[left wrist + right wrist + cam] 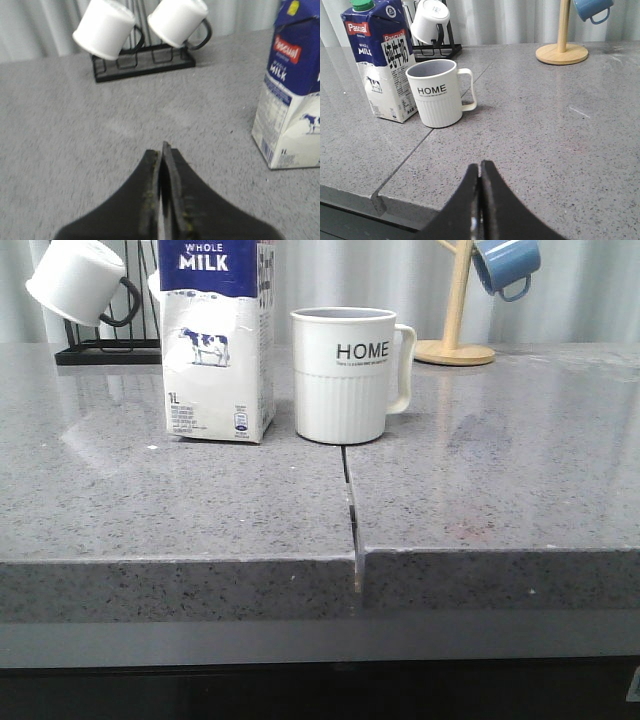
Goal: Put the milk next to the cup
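The milk carton (219, 340), white with a dark blue top and a cow picture, stands upright on the grey counter just left of the cup (345, 374), a narrow gap between them. The cup is a white ribbed mug reading "HOME", its handle to the right. Both also show in the right wrist view, the milk (382, 65) and the cup (436, 93). The milk shows in the left wrist view (292, 90). My left gripper (162, 147) is shut and empty over bare counter, apart from the carton. My right gripper (480, 166) is shut and empty near the counter's front edge. Neither arm appears in the front view.
A black wire rack (105, 348) with small white black-handled mugs (78, 280) stands at the back left. A wooden mug tree (456, 335) with a blue mug (505, 265) stands at the back right. A seam (350, 505) splits the counter in the middle.
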Robot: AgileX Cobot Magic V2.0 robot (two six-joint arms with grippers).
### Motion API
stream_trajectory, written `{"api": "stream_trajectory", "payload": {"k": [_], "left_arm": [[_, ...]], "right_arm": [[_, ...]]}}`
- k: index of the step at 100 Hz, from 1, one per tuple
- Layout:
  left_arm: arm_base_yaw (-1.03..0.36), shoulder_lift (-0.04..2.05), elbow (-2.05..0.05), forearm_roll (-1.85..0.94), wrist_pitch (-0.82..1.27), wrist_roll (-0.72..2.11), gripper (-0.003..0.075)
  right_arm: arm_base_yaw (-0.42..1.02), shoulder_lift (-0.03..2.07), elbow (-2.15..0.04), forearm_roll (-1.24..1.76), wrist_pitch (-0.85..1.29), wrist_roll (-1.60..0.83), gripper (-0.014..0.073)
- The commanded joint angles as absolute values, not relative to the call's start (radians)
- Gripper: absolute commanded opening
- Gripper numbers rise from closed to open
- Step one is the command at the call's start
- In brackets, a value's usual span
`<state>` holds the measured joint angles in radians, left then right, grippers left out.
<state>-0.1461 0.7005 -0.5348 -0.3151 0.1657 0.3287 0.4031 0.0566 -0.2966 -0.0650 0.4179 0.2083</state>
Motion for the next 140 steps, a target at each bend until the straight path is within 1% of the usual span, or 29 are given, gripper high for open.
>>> {"api": "stream_trajectory", "payload": {"k": [1, 12, 33, 55, 73, 85, 107, 119, 132, 140], "left_arm": [[-0.133, 0.641, -0.536, -0.196, 0.142, 0.143, -0.002], [-0.133, 0.566, -0.47, -0.091, 0.133, 0.034, -0.002], [-0.133, 0.449, -0.339, -0.028, 0.082, 0.031, -0.002], [-0.133, 0.341, -0.211, -0.032, 0.075, 0.031, -0.002], [-0.133, 0.317, -0.158, -0.057, 0.073, 0.031, -0.002], [-0.16, 0.261, -0.119, -0.057, 0.073, 0.031, -0.002], [-0.023, 0.087, -0.003, -0.081, 0.071, 0.031, -0.002], [-0.001, -0.042, 0.045, -0.096, 0.097, 0.031, -0.002], [-0.003, -0.038, 0.044, -0.096, 0.206, 0.031, -0.002], [-0.005, -0.036, 0.044, -0.094, 0.225, 0.031, -0.002]], "right_arm": [[0.403, 0.068, -0.322, -0.069, 0.333, 0.21, -0.0069], [0.403, 0.068, -0.322, -0.069, 0.333, 0.21, -0.0069], [0.403, 0.068, -0.322, -0.069, 0.333, 0.21, -0.0069], [0.403, 0.068, -0.322, -0.069, 0.333, 0.21, -0.0069], [0.403, 0.068, -0.322, -0.069, 0.333, 0.21, -0.0069], [0.403, 0.068, -0.322, -0.069, 0.333, 0.21, -0.0069], [0.403, 0.068, -0.322, -0.069, 0.333, 0.21, -0.0069], [0.403, 0.068, -0.322, -0.069, 0.333, 0.21, -0.0069], [0.403, 0.069, -0.322, -0.069, 0.333, 0.21, -0.0069], [0.402, 0.069, -0.322, -0.069, 0.333, 0.21, -0.0069]]}}
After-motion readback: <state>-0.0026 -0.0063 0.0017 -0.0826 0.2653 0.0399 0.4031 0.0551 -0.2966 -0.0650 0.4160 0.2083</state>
